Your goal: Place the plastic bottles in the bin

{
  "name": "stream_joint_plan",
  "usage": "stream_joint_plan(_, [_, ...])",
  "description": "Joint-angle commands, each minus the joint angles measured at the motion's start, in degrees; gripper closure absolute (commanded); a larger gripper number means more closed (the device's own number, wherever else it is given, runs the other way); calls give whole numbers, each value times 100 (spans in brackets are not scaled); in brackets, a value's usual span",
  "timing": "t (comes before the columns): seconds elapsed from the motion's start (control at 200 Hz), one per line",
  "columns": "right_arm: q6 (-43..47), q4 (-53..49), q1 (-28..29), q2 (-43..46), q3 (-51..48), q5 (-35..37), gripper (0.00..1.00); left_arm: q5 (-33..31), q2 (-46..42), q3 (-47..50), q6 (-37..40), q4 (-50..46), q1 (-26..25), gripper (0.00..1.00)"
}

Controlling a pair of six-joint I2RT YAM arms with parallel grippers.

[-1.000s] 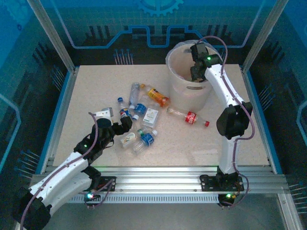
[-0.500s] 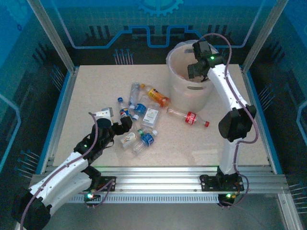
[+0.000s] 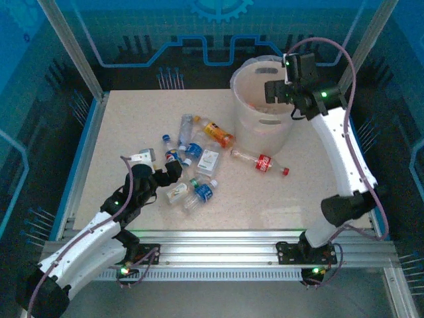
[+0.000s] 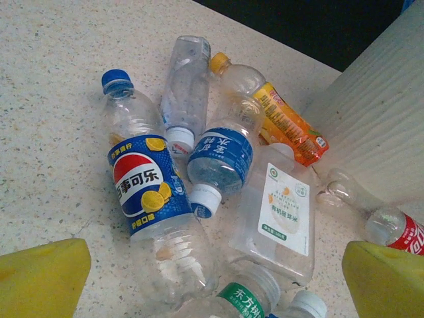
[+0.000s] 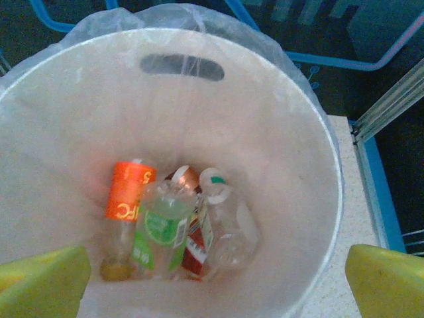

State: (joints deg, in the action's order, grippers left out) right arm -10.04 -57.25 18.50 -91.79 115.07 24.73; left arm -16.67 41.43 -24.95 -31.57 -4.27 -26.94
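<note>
The right tool (image 3: pixel 275 93) has drawn back above the bin (image 3: pixel 265 129), spread wide and empty — its drop looks done; the left tool (image 4: pixel 212 278), also released, hovers over the remaining bottles (image 4: pixel 149 192).

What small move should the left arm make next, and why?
Probably lower the left gripper onto the Pepsi bottle: its jaws are open just above that bottle, and it and other bottles lie on the table outside the bin.
</note>
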Motion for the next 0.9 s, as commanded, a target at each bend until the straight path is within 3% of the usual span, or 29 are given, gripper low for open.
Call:
stream_joint_plan(0.0, [-226, 274, 132, 685, -662, -255, 0, -73, -124, 67, 17, -92, 53, 1])
stream_joint_plan(0.22, [-528, 1165, 171, 2371, -2841, -802, 0, -59, -153, 56, 54, -63, 59, 1])
stream_joint_plan(0.505, [-359, 1802, 214, 3652, -5172, -1239, 0, 35, -144, 110, 15, 108, 62, 1])
stream_joint_plan(0.675, [-364, 2095, 213, 3667, -6246, -1370, 0, 86, -101, 121, 11, 171, 58, 1])
stream_joint_plan(0.895, [-368, 2840, -26, 2941, -7005, -1864, 0, 128, -30, 92, 10, 188, 58, 1])
